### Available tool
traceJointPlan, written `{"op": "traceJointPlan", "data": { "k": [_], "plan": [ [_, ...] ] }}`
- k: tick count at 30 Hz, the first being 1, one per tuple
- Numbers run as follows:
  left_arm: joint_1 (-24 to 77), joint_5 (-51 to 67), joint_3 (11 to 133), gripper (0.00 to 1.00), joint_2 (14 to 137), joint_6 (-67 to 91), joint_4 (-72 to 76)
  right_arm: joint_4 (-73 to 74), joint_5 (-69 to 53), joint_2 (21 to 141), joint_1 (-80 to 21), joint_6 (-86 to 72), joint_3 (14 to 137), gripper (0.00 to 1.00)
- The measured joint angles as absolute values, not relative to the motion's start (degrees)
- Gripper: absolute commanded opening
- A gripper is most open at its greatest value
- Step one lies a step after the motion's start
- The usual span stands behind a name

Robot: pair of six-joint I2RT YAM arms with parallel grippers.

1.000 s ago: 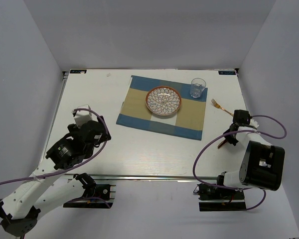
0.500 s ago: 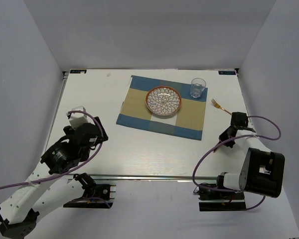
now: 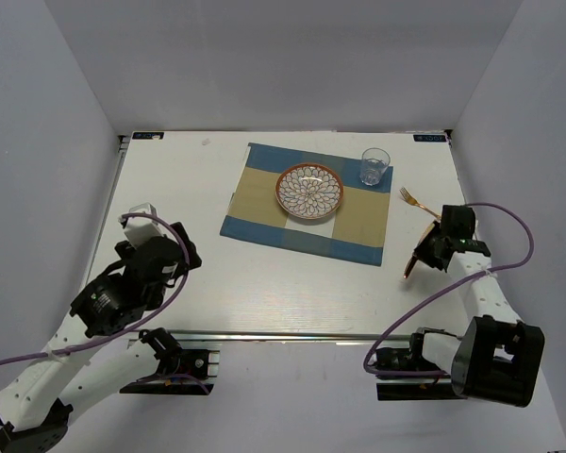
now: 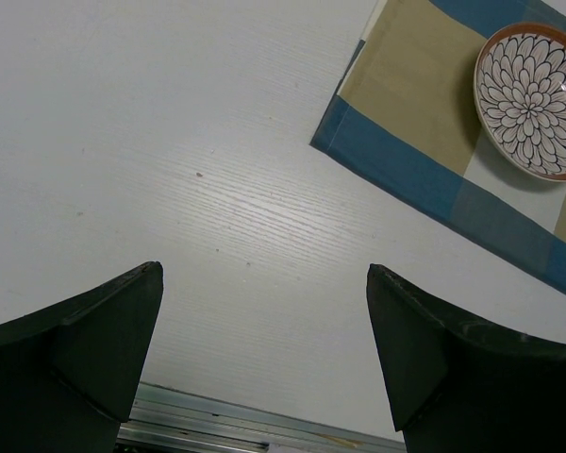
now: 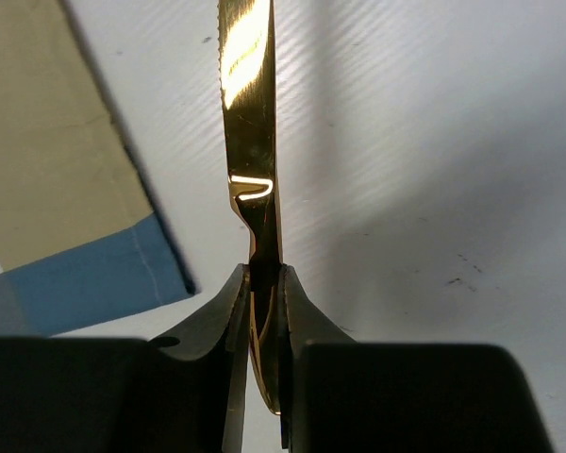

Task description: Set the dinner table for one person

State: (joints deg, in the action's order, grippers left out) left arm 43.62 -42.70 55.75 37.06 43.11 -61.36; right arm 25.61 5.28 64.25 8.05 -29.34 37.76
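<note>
Cutlery step: the right arm [image 3: 478,288] holds a gold knife [image 5: 248,113] clamped in its jaws, to be laid beside the plate [image 3: 309,191]; the left arm [image 3: 113,293] hovers, jaws apart.

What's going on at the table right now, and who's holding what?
The right gripper is shut on a gold knife, gripping its handle end over the dinner table, just right of the placemat's near corner. The plate and glass sit on the placemat, and a gold fork lies on the table farther back. The left gripper hangs open and empty over the table's left side.
</note>
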Motion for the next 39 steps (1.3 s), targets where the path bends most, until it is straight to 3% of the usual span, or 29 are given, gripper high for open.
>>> {"op": "traceJointPlan", "data": {
  "k": [15,39],
  "plan": [
    [43.62,-43.11,55.75,0.98,35.16,43.57,-61.71,25.56,0.97,82.32,-6.94,-26.37,58.3,0.0],
    [44.25,-43.11,55.75,0.98,31.64,43.77,-61.71,23.64,8.62,103.18,-14.81,-31.48,64.47,0.0]
  ]
}}
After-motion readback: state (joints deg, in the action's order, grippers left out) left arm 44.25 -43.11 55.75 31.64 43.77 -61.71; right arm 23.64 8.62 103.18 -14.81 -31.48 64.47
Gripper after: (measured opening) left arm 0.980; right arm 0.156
